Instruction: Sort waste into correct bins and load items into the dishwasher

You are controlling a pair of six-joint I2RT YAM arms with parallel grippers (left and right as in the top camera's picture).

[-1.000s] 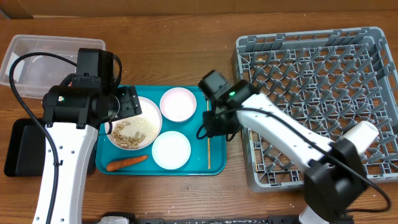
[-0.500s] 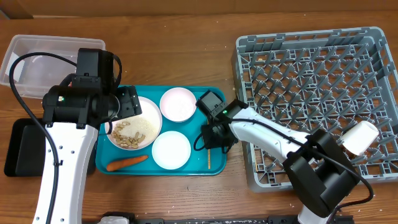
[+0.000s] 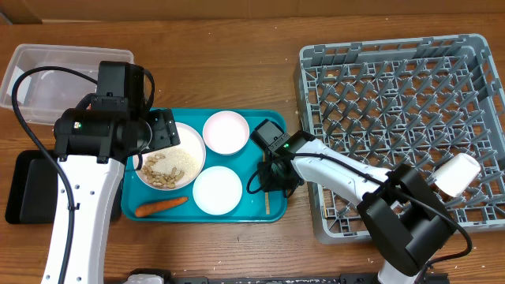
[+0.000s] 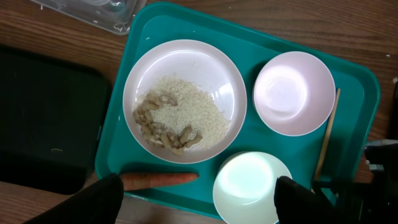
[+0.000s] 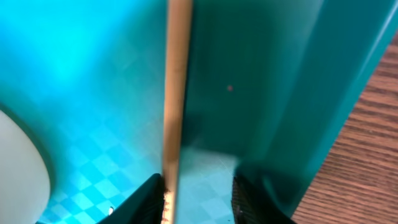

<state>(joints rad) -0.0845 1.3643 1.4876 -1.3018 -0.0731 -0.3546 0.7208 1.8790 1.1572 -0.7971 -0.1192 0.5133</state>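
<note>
Left arm (image 3: 75,197): white tubular link, black joint housings, one green indicator light, black cable looping off the wrist; right arm (image 3: 339,170): white links, black joints, green light, black cable; left end effector (image 4: 199,199), right end effector (image 5: 199,193): dark fingers, matt.

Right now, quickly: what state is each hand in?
Left hand: open, empty, above the tray.
Right hand: open, straddling a chopstick, not closed on it.
</note>
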